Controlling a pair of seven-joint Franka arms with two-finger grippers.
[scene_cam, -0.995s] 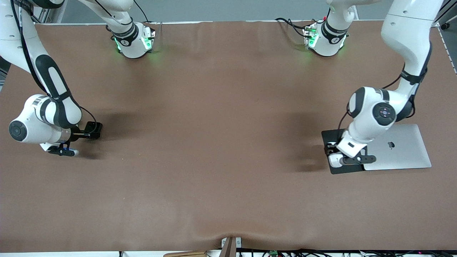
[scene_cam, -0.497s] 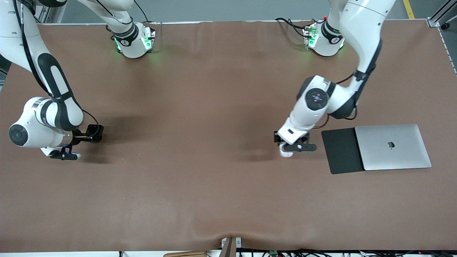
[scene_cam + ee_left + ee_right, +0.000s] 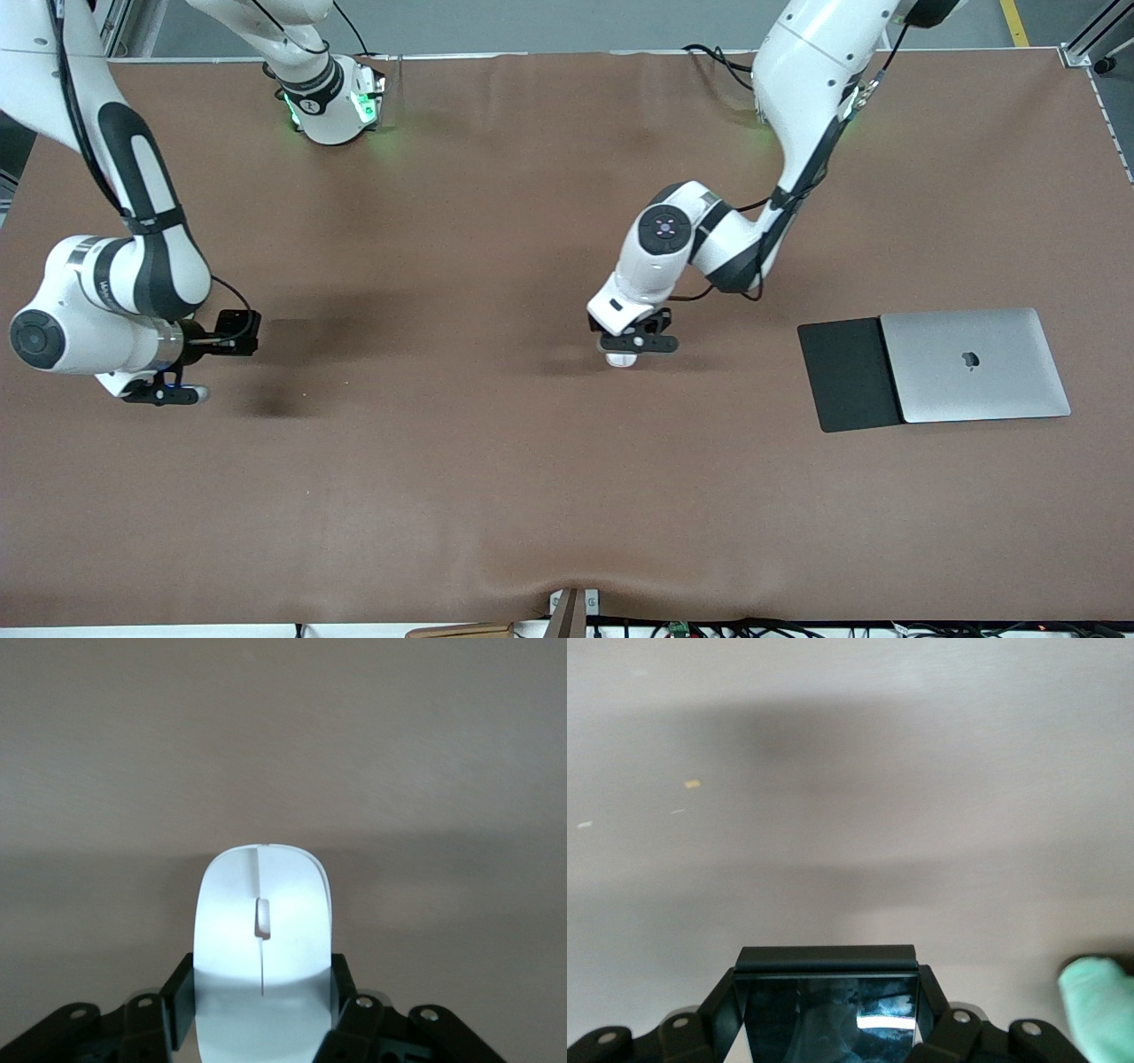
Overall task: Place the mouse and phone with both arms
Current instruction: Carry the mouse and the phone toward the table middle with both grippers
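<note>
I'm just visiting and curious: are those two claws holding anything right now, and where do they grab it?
Yes. The left gripper pinches the mouse by its two long sides, near one end. The right gripper clamps the phone by its side edges.

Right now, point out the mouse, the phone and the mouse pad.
mouse (image 3: 262, 921), left wrist view, top shell by the scroll wheel.
phone (image 3: 826, 1003), right wrist view, glossy face.
mouse pad (image 3: 846, 377), front view, bare middle.

Two white jointed arms, black bands, black cabling, green-lit bases at frame top, black screw-studded grippers.
</note>
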